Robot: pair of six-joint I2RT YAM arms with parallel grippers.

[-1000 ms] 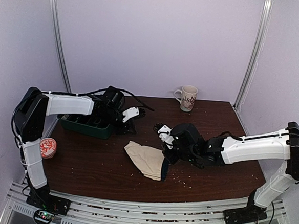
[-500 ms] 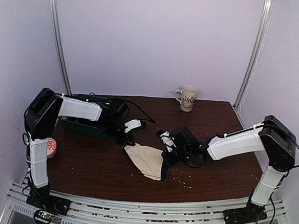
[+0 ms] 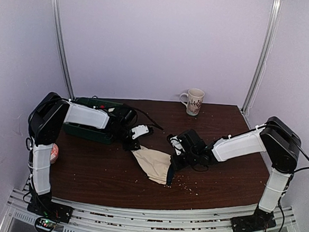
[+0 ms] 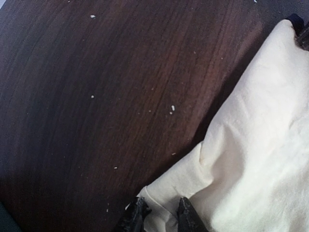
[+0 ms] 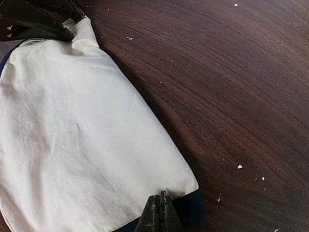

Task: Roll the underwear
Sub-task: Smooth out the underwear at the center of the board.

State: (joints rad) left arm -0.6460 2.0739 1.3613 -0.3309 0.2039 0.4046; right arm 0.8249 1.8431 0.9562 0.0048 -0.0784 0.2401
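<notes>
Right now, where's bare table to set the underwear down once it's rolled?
The table is bare near the front edge, left of the underwear, and on the far side between the green bin and the mug. The middle is crowded: left claw and right claw both pinch the underwear.

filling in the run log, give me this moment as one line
phase: grasp | left gripper: pinching underwear corner | right gripper: shut on its navy edge | underwear: on table, not yet rolled
</notes>
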